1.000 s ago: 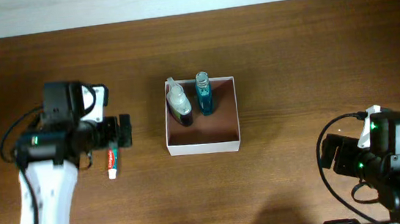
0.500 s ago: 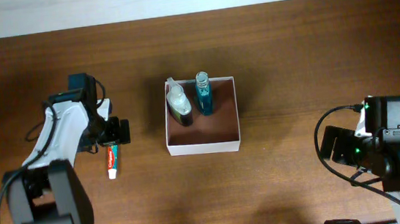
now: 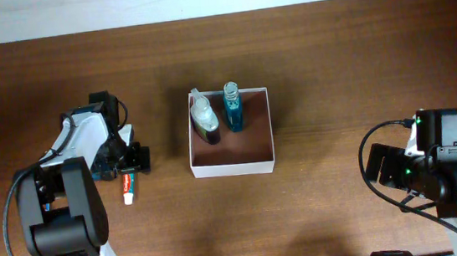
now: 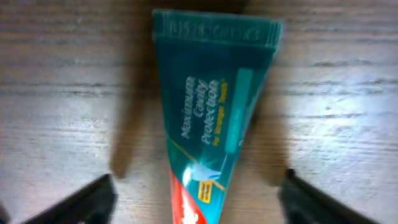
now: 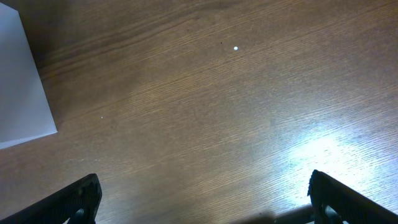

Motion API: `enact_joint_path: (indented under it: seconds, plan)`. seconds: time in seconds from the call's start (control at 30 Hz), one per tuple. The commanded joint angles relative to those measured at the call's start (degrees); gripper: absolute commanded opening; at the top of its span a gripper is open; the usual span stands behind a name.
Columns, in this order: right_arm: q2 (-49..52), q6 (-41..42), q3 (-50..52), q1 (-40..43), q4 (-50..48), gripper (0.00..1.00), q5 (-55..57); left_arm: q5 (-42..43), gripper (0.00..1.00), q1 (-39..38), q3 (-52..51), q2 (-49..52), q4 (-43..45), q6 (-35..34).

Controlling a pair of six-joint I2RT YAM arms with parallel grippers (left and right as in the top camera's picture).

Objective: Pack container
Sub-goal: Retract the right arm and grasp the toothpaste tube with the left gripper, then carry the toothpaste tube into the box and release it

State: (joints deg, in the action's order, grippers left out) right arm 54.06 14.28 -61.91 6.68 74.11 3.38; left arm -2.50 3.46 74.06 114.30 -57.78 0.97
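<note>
- My left pincer (image 4: 202, 199) hangs low over the toothpaste tube (image 4: 211, 124), jaws spread, one black fingertip on each side of it and neither touching it.
- The tube lies flat on the wooden table (image 3: 332, 67), just left of the container (image 3: 232, 168) and apart from its wall. The crimped end points far and the white cap end points near.
- I judge the tube to be light and soft. It is a thin plastic skin over paste, so it will dent under a hard squeeze and could slide on its glossy print.
- The best hold looks to be across the width of the body, at the fuller part toward the cap. The flat crimp is thin and would flex.
- Lying so flat, it leaves little height to catch, so my fingertips must go down almost to the wood.
- The container already holds a blue bottle (image 3: 233, 109) and a clear-and-dark bottle (image 3: 205, 120) along its far side. The near part of its reddish-brown floor is bare.
- My right pincer (image 5: 208, 202) is spread too, holding nothing, over bare table to the right of the container.
</note>
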Motion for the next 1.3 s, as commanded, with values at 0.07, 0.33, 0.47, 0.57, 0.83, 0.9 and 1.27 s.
enact_joint_path:
  seconds: [0.07, 0.33, 0.47, 0.57, 0.83, 0.9, 1.27]
  plan:
    - [0.0, -0.5, 0.3, 0.6, 0.0, 0.99, -0.2, -0.8, 0.47, 0.2, 0.1, 1.2, -1.6, 0.1]
    - [0.0, -0.5, 0.3, 0.6, 0.0, 0.99, -0.2, -1.3, 0.16, 0.2, 0.2, 1.2, -2.4, 0.1]
    - [0.0, -0.5, 0.3, 0.6, 0.0, 0.99, -0.2, -1.8, 0.01, 0.2, 0.2, 1.2, -2.4, 0.0]
    - [0.0, -0.5, 0.3, 0.6, 0.0, 0.99, -0.2, -1.8, 0.01, 0.2, 0.4, 1.2, -2.5, -0.2]
    - [0.0, -0.5, 0.3, 0.6, 0.0, 0.99, -0.2, -1.9, 0.00, -4.1, 4.2, -5.8, -5.9, -0.2]
    - [0.0, -0.5, 0.3, 0.6, 0.0, 0.98, -0.1, -2.6, 0.00, -6.8, 5.0, -11.6, -6.4, -0.1]
    - [0.0, -0.5, 0.3, 0.6, -0.2, 0.99, -0.2, -7.6, 0.00, -31.5, 5.0, -31.6, 1.9, 8.9]
